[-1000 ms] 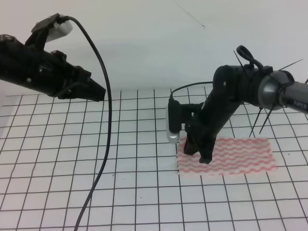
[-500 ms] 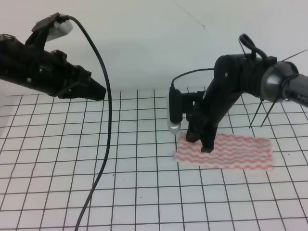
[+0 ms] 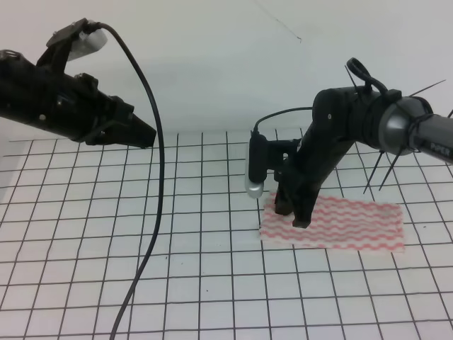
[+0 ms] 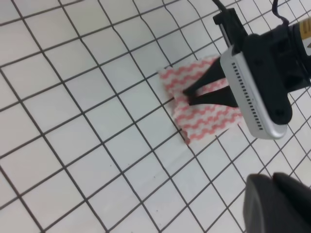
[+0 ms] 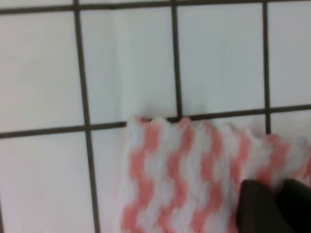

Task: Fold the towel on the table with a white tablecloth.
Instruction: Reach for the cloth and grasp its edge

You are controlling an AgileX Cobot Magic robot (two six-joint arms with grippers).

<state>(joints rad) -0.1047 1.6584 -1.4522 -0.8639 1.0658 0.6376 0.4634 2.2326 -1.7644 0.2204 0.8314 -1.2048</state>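
Under right jaws, towel (image 3: 340,225) edge.

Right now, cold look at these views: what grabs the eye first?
The towel, pink-and-white wavy stripes, lies flat on the right of the gridded white tablecloth. The right gripper points down onto the towel's left end, fingertips close together on the cloth. The left gripper hangs high at upper left, far from the towel, its black cable looping down across the grid.

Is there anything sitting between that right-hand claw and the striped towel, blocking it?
Nothing visible. The right gripper is already down at the towel's left end, its fingertips on or just above the cloth. Only bare gridded tablecloth surrounds it.
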